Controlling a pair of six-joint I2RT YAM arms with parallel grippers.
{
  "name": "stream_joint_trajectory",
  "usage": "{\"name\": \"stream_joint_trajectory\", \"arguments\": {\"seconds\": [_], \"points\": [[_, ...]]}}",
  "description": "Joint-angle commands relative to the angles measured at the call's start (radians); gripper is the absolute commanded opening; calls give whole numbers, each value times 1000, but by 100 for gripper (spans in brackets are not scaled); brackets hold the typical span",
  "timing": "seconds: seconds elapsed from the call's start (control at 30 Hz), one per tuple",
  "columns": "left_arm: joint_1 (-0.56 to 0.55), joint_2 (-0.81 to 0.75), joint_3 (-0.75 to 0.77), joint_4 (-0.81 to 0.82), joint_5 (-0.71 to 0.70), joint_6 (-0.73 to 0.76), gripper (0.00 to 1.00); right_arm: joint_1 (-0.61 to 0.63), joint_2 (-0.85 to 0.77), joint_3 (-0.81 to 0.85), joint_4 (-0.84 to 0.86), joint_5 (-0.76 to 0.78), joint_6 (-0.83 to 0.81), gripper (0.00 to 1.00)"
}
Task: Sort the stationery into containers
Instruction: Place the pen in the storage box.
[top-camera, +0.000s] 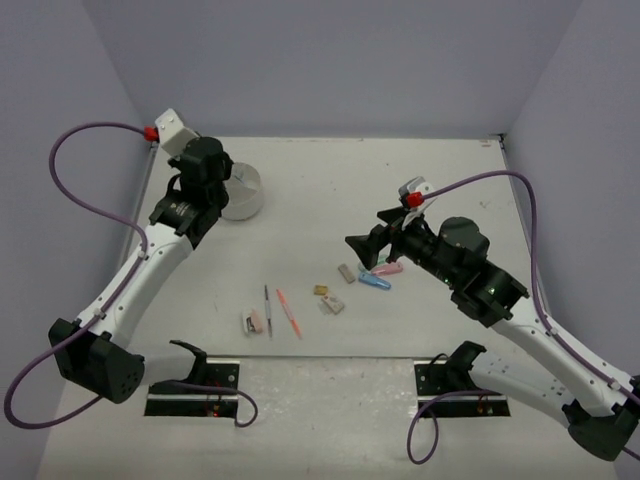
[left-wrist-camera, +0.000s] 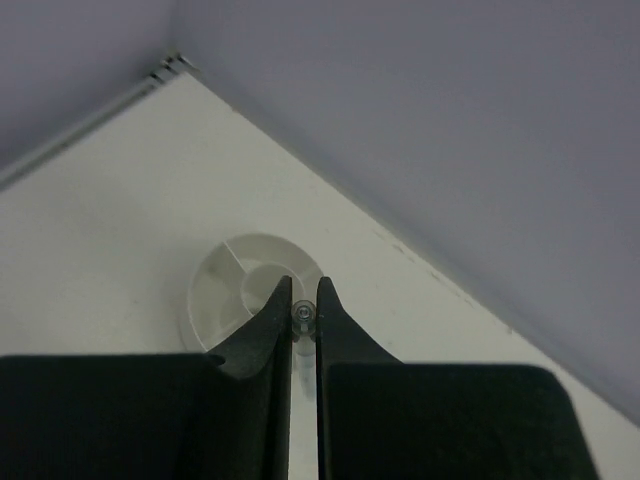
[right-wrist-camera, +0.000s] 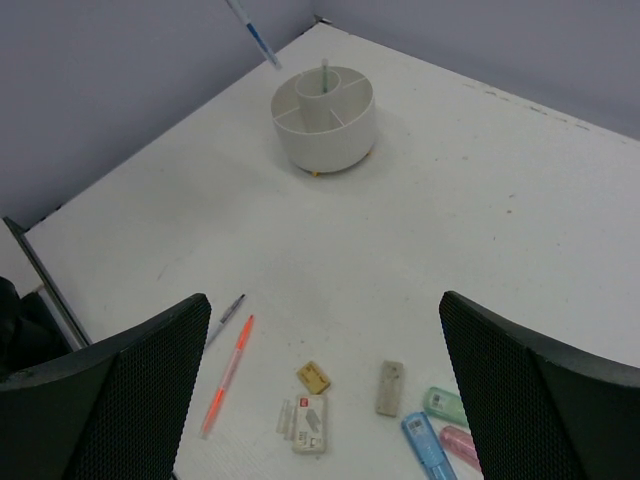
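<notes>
The round white divided dish (top-camera: 243, 193) stands at the far left; it also shows in the left wrist view (left-wrist-camera: 232, 285) and the right wrist view (right-wrist-camera: 325, 120), with one pen (right-wrist-camera: 323, 76) upright in its centre cup. My left gripper (top-camera: 222, 190) is shut on a blue pen (right-wrist-camera: 254, 30) and holds it slanted just above the dish; its end shows between the fingers (left-wrist-camera: 303, 315). My right gripper (right-wrist-camera: 324, 300) is open and empty above the loose stationery: a grey pen (right-wrist-camera: 225, 318), an orange pen (right-wrist-camera: 228, 375), a tan eraser (right-wrist-camera: 314, 376), a grey eraser (right-wrist-camera: 390, 387), and green (right-wrist-camera: 445, 405), blue (right-wrist-camera: 425, 445) and pink (right-wrist-camera: 462, 445) capsules.
A small white staple box (right-wrist-camera: 310, 423) lies beside the tan eraser. A pink and white eraser (top-camera: 252, 322) lies left of the grey pen (top-camera: 267, 310). Purple walls close the table at the back and sides. Two black mounts (top-camera: 195, 385) sit at the near edge.
</notes>
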Motion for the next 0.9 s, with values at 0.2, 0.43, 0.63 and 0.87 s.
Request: {"name": "stream_joint_trajectory", "arguments": {"seconds": [0.2, 0.43, 0.63, 0.87], "points": [[141, 226, -1, 535, -254, 262, 0, 0, -1, -27, 32, 8, 18, 99], [151, 357, 18, 631, -195, 330, 0, -2, 13, -33, 34, 2, 18, 99], [152, 365, -38, 648, -115, 285, 0, -2, 36, -31, 35, -7, 18, 99], [154, 380, -52, 562, -83, 209, 24, -2, 60, -27, 34, -13, 24, 99]]}}
